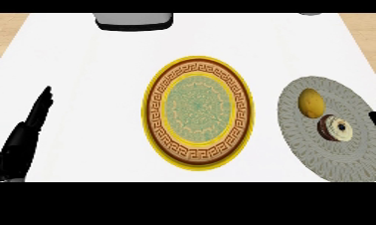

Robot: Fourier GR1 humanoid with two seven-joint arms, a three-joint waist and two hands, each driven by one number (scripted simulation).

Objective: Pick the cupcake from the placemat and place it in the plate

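The cupcake (337, 128) is lying on the grey round placemat (308, 144) at the right of the counter, tipped so its white top is facing the viewer; it is sitting in the placemat's middle, just near and right of a yellow lemon-like fruit (311, 102), the two almost touching. To the left, well apart from the cupcake, the plate (198, 112) with its yellow rim and brown patterned band is sitting bare at the centre of the white counter (88, 59). The left hand (28, 129) is resting at the near left edge, fingers straight and holding nothing. A sliver of dark at the right edge (371, 118) is showing too little to tell what it is. A dark-based grey object (134, 21) is standing at the far edge.
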